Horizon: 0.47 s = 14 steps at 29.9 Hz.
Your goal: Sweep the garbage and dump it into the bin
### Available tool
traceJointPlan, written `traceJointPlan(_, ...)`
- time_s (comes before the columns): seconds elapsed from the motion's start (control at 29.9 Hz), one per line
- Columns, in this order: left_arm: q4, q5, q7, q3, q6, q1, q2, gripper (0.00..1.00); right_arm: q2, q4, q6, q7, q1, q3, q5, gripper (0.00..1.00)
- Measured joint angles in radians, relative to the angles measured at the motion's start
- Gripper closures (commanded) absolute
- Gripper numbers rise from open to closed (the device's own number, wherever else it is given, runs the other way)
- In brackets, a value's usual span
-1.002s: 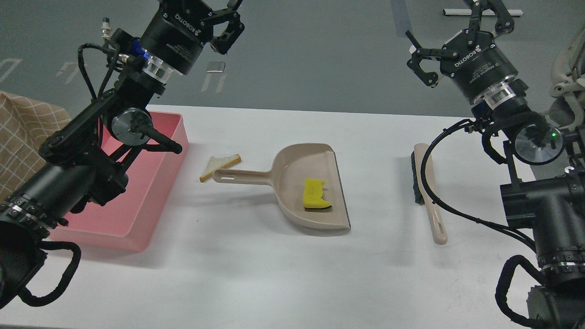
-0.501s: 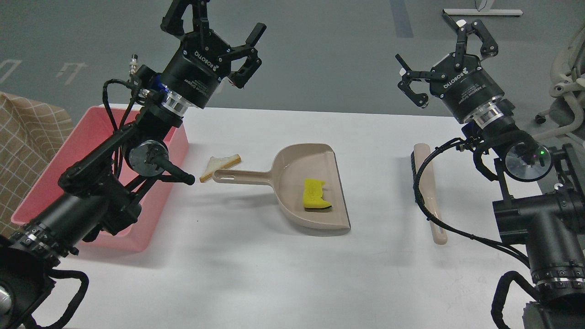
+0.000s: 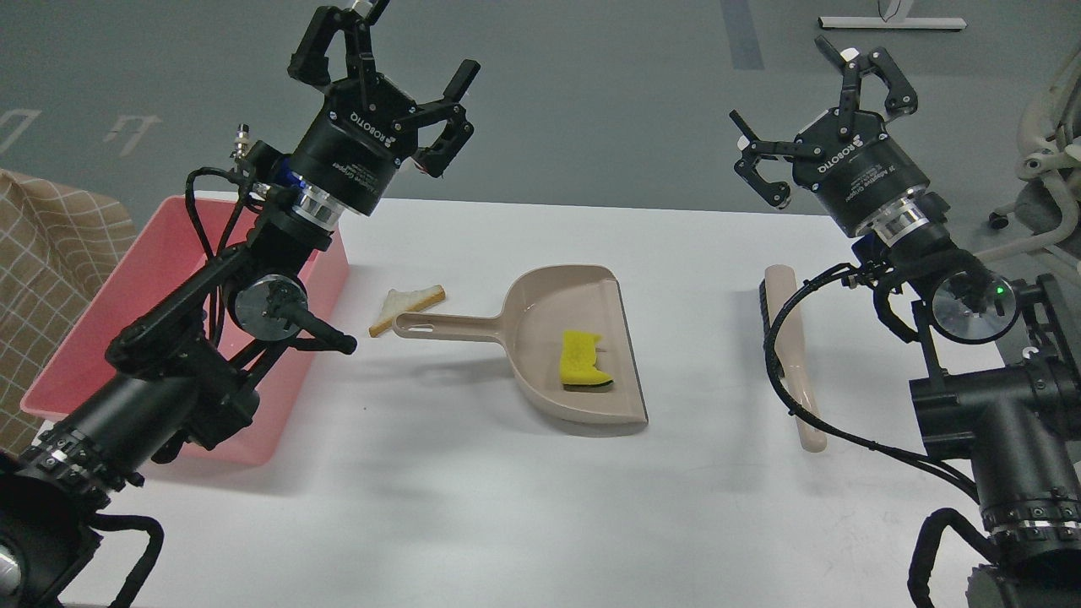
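The yellow sponge chunk with a dark underside lies inside the beige dustpan at mid table. The white bread slice with brown crust lies on the table just behind the dustpan's handle tip. The pink bin stands at the left, partly hidden by my left arm. My left gripper is open and empty, raised above the bin's far right corner. My right gripper is open and empty, raised above the table's far right. A beige brush lies on the table below the right gripper.
A tan checked cloth lies left of the bin. The table's far edge runs behind the bin and dustpan; grey floor lies beyond. A chair stands at the far right.
Both grippers have come down into fuller view. My left arm has shifted right, uncovering more of the bin. Both grippers stay open. The sponge, bread, dustpan and brush have not moved.
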Motion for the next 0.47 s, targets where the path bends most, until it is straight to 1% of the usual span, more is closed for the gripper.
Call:
traceJointPlan(0.27, 0.005, -0.002, 0.006, 0.003, 0.0, 0.014, -0.003, 0.02, 0.0, -0.009, 0.0, 0.0, -0.013, 0.0, -0.001, 0.0)
traceJointPlan(0.47, 0.044, -0.003, 0.008, 0.017, 0.03, 0.022, -0.013, 0.02, 0.0, -0.026, 0.0, 0.0, -0.016, -0.001, -0.002, 0.0)
